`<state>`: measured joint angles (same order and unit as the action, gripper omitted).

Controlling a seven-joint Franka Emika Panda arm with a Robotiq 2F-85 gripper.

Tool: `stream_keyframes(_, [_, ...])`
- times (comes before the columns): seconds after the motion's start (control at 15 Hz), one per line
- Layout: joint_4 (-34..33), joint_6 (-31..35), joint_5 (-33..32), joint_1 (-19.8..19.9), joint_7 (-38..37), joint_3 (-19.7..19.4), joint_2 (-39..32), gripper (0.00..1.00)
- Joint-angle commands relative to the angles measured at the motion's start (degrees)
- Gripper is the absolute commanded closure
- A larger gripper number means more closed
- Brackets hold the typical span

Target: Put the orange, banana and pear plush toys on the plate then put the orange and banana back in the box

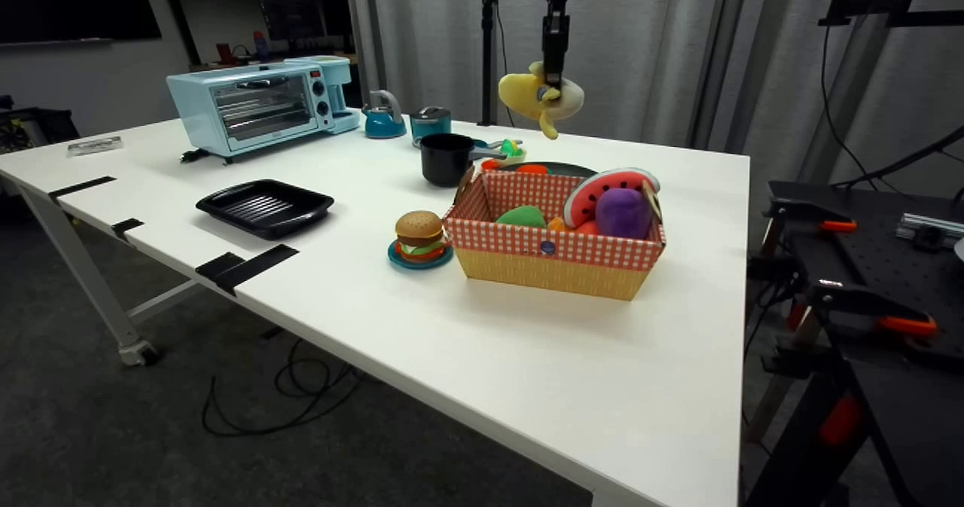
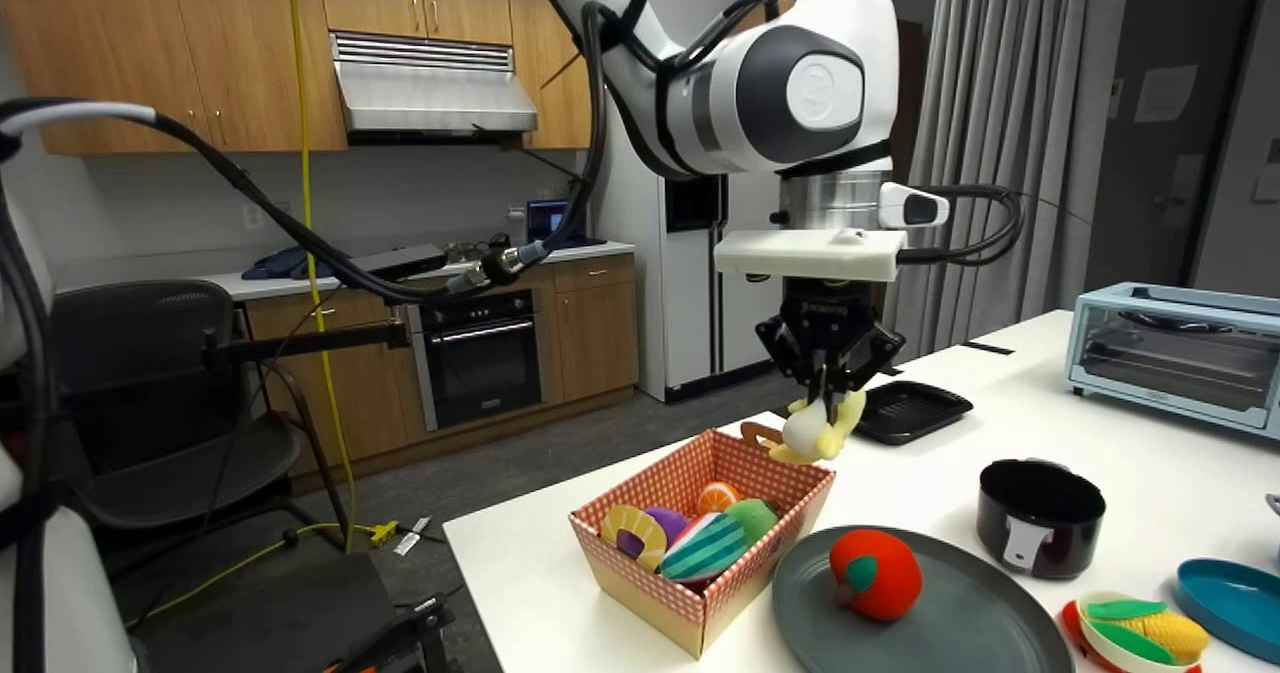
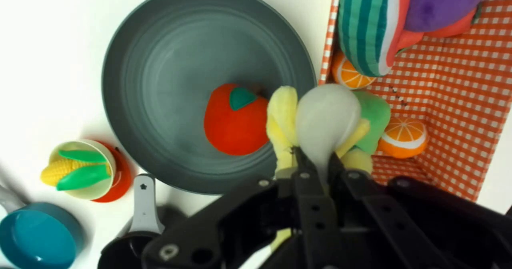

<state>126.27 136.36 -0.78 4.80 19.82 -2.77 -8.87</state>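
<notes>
My gripper is shut on the yellow and white banana plush and holds it in the air. In the wrist view the banana hangs between plate and box and covers part of both. The dark grey plate bears a red round plush with a green leaf. The red-checked box stands beside the plate. In it lie two orange plush pieces with segment patterns, one near the middle and one by the watermelon. A green plush, possibly the pear, is partly hidden by the banana.
The box also holds a watermelon plush and a purple plush. A black pot, a corn toy in a bowl and a teal dish stand near the plate. A toy burger sits beside the box.
</notes>
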Motion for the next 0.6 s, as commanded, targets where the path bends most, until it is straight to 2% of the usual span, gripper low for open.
stream_keyframes(0.0, [-1.52,0.9,-1.0,1.01,-3.77,-1.47,-1.24,0.98])
stream_keyframes(0.53, [-5.14,1.44,-1.9,1.97,-11.58,-4.16,-5.69,0.98])
